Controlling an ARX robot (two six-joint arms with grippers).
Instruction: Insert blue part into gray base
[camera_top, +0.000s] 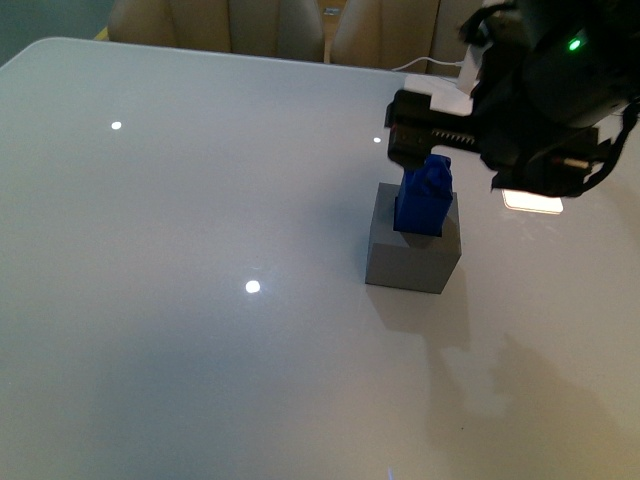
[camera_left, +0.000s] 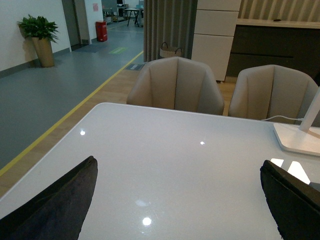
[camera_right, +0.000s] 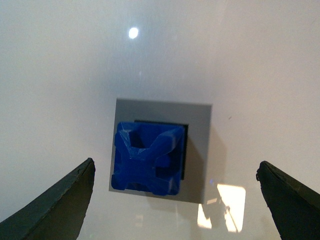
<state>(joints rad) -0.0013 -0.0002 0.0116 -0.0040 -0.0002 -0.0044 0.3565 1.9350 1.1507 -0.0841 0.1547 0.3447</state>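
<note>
The gray base (camera_top: 412, 258) stands on the white table right of centre. The blue part (camera_top: 424, 196) stands in its square hole, its upper half sticking out above the top face. My right gripper (camera_top: 432, 140) hovers just above the blue part, open and empty. In the right wrist view the blue part (camera_right: 146, 158) sits in the gray base (camera_right: 200, 150), with the dark fingers (camera_right: 55, 207) spread wide on either side and touching nothing. My left gripper (camera_left: 177, 200) is open over bare table; it does not show in the front view.
A white lamp base (camera_left: 300, 140) stands at the table's far right, its cable trailing back. Two beige chairs (camera_left: 175, 85) stand behind the far edge. A bright light patch (camera_top: 532, 201) lies right of the gray base.
</note>
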